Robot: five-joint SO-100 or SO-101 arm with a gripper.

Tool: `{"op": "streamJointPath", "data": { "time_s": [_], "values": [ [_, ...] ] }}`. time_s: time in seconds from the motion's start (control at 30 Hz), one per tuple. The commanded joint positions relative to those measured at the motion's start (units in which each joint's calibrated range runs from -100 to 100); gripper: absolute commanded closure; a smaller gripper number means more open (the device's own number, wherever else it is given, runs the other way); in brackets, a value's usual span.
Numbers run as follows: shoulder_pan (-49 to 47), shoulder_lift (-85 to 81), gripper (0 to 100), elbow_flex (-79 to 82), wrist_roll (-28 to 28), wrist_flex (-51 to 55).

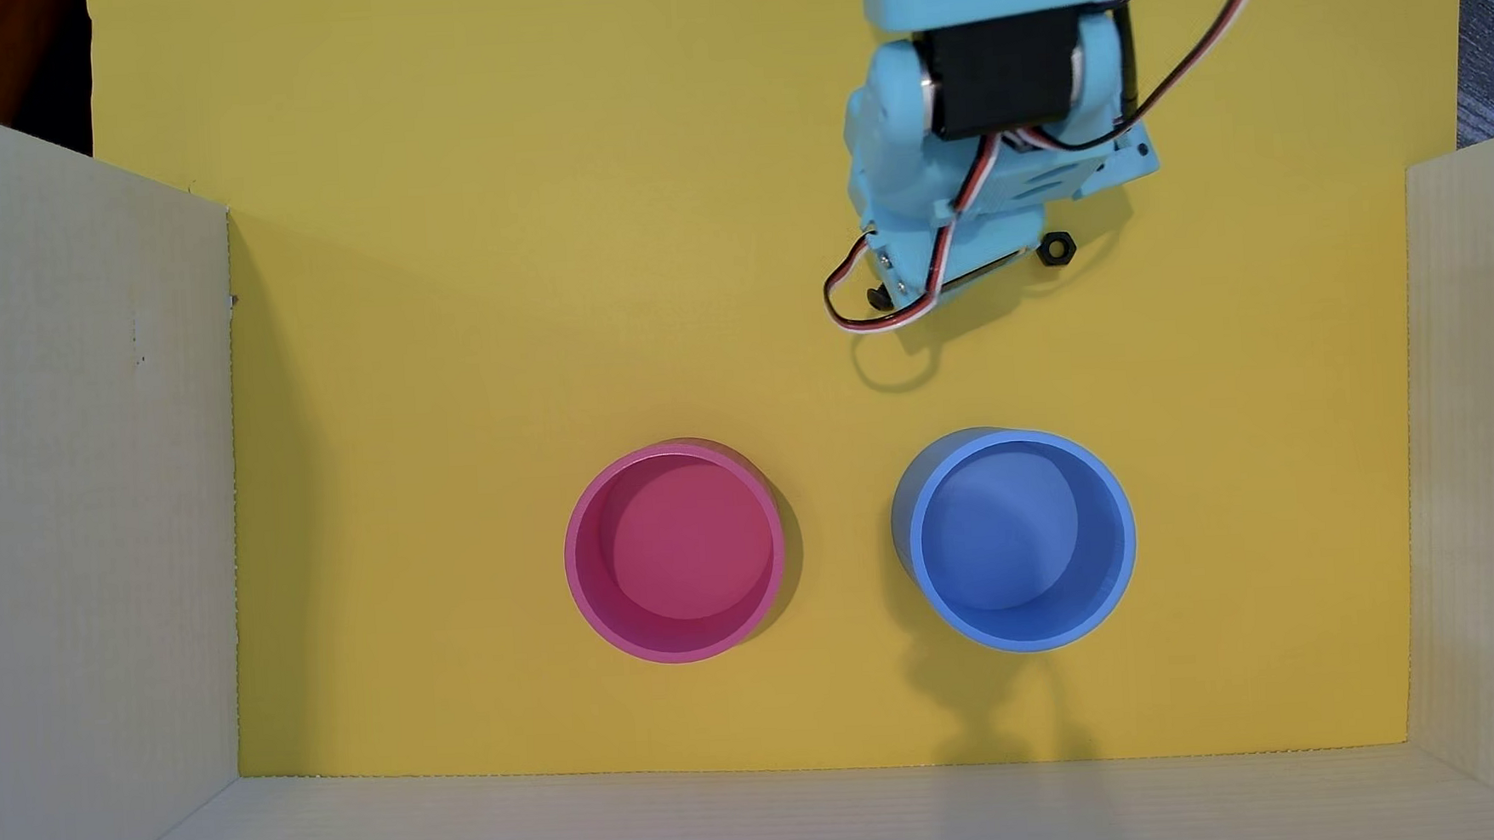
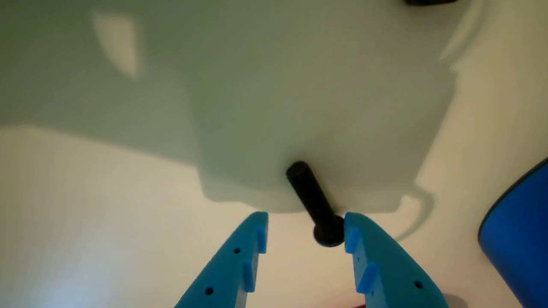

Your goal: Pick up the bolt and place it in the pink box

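The bolt (image 2: 309,192) is a small black screw lying flat on the yellow floor. In the wrist view its rounded head touches the inner side of the right fingertip (image 2: 357,233), and its shank points away. My light blue gripper (image 2: 306,215) is open, low over the floor, with the bolt between its fingers. In the overhead view the gripper (image 1: 926,280) sits at the upper right and only the bolt's head (image 1: 877,296) peeks out at its left edge. The pink box (image 1: 575,557), a round empty cup, stands at lower centre, well apart from the gripper.
A small black hexagonal nut (image 1: 1052,249) lies just right of the gripper. A blue round cup (image 1: 1126,533) stands to the right of the pink one and shows at the wrist view's right edge (image 2: 518,239). White cardboard walls (image 1: 83,490) enclose the yellow floor on the left, right and bottom.
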Motion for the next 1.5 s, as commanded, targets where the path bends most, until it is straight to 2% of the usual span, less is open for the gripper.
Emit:
{"op": "streamJointPath", "data": {
  "time_s": [0.0,0.17,0.67,0.9,0.97,1.03,1.47],
  "values": [
    [0.0,-0.2,87,0.6,0.3,-0.3],
    [0.1,-0.2,87,3.0,0.9,-4.5],
    [0.2,2.4,87,1.7,0.8,-4.2],
    [0.2,11.6,87,-6.8,0.8,1.3],
    [0.2,11.9,89,-7.4,0.5,1.3],
    [0.5,11.9,99,-7.5,0.4,1.3],
    [2.2,11.1,99,-8.8,-0.6,1.5]
  ]
}}
